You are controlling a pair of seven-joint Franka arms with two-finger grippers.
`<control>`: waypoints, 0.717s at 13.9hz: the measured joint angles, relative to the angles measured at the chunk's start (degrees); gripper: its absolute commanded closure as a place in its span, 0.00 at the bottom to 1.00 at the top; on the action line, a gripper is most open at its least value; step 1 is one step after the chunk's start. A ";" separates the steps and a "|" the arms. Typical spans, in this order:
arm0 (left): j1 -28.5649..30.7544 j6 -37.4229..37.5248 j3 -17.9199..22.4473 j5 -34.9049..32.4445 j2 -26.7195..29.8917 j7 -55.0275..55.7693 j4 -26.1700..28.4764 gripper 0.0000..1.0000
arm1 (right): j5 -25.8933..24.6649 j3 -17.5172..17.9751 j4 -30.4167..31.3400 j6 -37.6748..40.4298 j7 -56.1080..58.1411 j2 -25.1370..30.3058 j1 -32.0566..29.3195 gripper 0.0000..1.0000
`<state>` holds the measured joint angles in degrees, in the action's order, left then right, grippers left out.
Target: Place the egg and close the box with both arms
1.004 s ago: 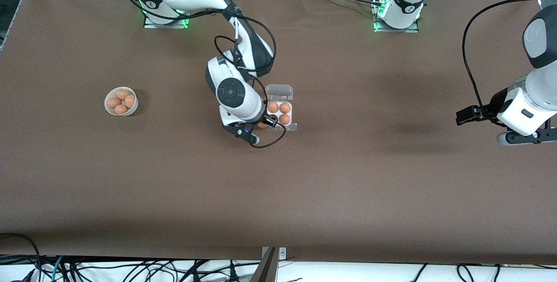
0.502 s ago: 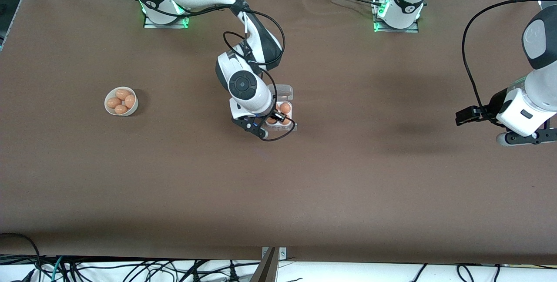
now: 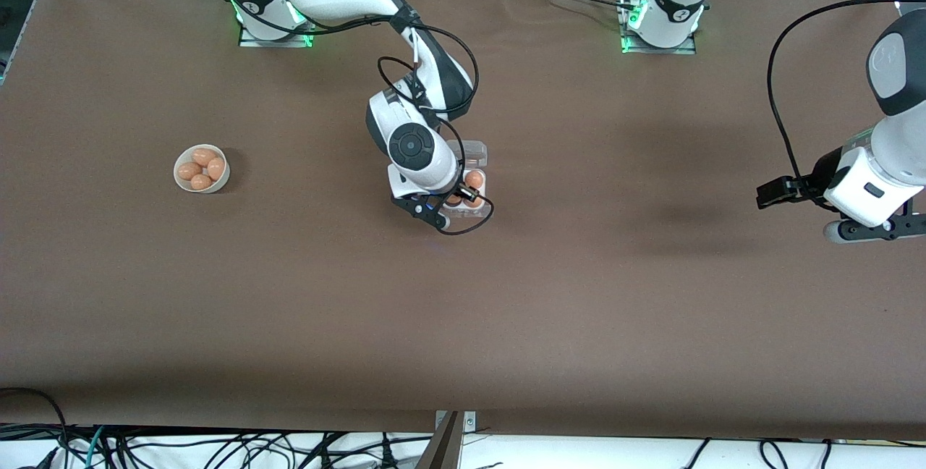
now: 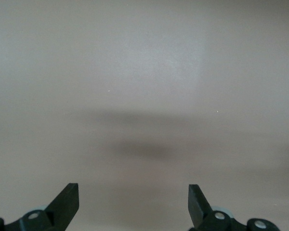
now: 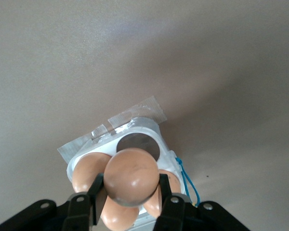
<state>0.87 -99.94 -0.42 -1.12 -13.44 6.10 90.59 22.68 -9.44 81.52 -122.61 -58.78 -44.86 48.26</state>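
A brown table [image 3: 463, 310] is spreading bare toward the front camera. The right gripper [image 5: 130, 204] is hanging over the egg carton [image 3: 474, 194] at mid-table, its fingers [image 5: 171, 207] clamping a brown egg [image 5: 132, 175] above the one empty cell [image 5: 139, 147]; other eggs are filling neighbouring cells, and the clear lid [image 3: 470, 153] is lying open. A white bowl [image 3: 201, 168] of eggs is sitting toward the right arm's end. The left gripper [image 4: 134, 204] is waiting, fingers apart, over bare table.
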 measured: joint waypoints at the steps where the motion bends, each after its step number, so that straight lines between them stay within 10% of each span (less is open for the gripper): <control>1: -0.08 0.00 -0.05 0.00 0.00 0.00 0.00 0.00 | 0.01 0.01 0.00 -0.01 0.00 -0.02 0.00 0.62; 5: -0.64 0.00 -0.54 5.24 0.00 1.52 0.00 0.03 | 0.04 0.08 0.00 -0.11 0.00 -0.23 0.01 0.00; 10: -1.17 2.67 -3.59 10.51 -0.04 5.73 0.01 0.47 | 0.04 -0.05 -0.60 -0.74 0.20 -0.34 -0.17 0.00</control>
<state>-0.30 -97.27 -4.00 9.39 -13.48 11.83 90.60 22.71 -9.49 80.93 -123.35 -58.57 -45.20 48.09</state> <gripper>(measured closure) 0.194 0.004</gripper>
